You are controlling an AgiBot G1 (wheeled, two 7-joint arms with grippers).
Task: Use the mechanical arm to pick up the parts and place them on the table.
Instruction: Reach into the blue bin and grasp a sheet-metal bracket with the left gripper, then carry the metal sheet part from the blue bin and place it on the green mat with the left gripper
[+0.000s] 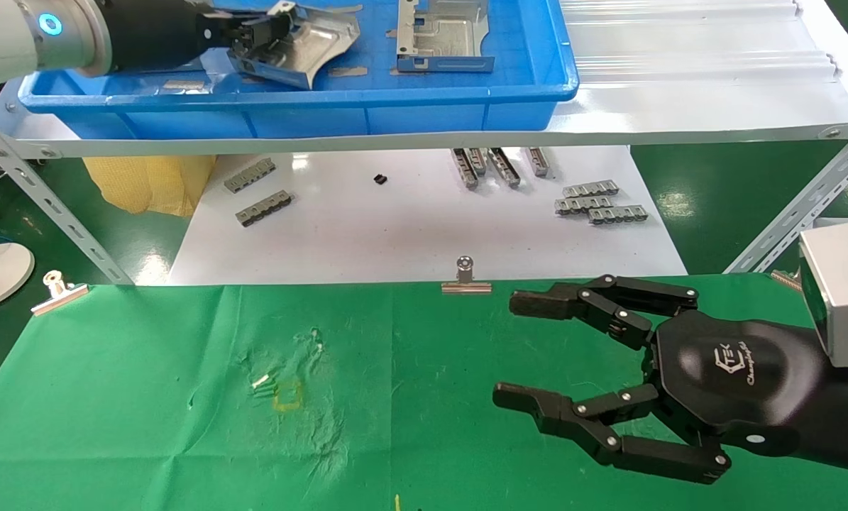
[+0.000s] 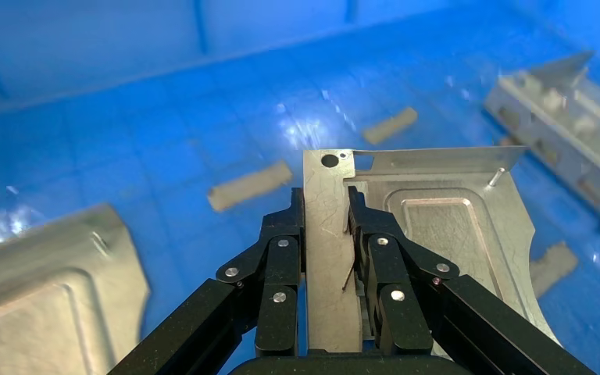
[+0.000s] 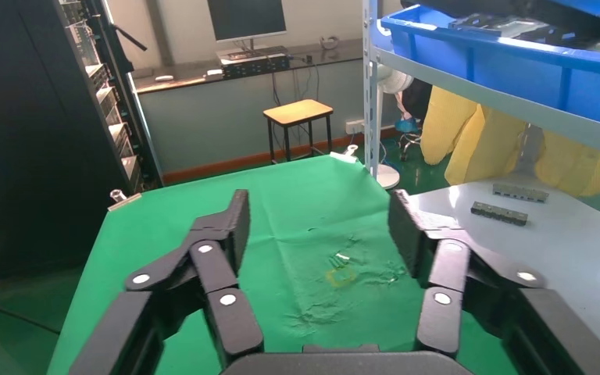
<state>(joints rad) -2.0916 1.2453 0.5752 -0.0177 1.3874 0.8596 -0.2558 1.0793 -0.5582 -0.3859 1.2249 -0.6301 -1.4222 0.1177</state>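
L gripper (image 2: pixel 326 223) fingers clamp a part (image 2: pixel 430 226) in blue bin (image 1: pixel 424 99), seemingly lifted; R gripper (image 1: pixel 512 348) fingers apart over wrinkled green table (image 1: pixel 147 426).

Two parts (image 1: pixel 310 44) (image 1: pixel 441 35) are seen in one blue bin (image 1: pixel 395 99) in the head view. Nine grey strips (image 1: pixel 250 175) are counted on one white board (image 1: pixel 409 234), plus one small black piece (image 1: pixel 380 179). At least three binder clips (image 1: pixel 465 277) (image 1: pixel 58 289) are counted on the green table (image 1: pixel 147 397). Two grippers (image 1: pixel 264 32) (image 1: pixel 530 351) are seen.
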